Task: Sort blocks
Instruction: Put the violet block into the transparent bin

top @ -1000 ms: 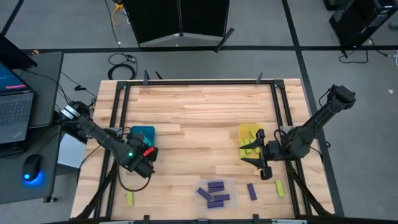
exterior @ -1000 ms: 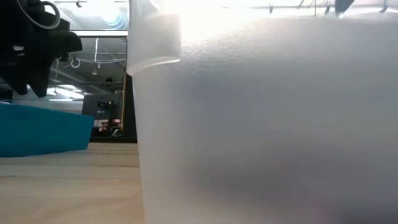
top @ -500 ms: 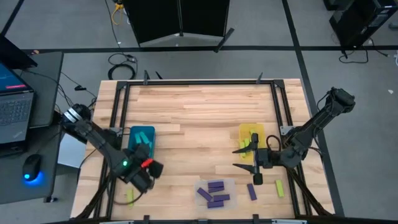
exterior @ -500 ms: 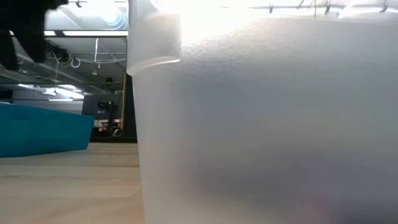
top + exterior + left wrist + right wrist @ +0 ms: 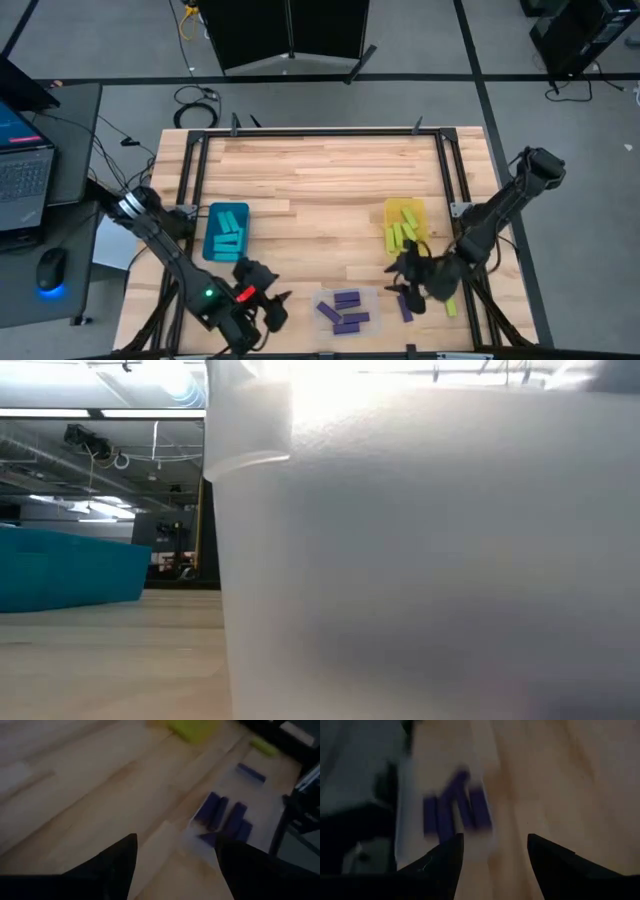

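Now: five purple blocks (image 5: 344, 310) in clear bin (image 5: 368, 296), one purple block (image 5: 405, 309) under spread right gripper (image 5: 404, 286); left gripper (image 5: 268, 308) spread, empty, near the front edge.

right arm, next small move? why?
Probably lower the right gripper onto the loose purple block just below it and close. Its fingers are open with nothing between them, and that block lies on the table outside the clear bin, where the other purple blocks already sit. The left gripper is open too, near the front edge.
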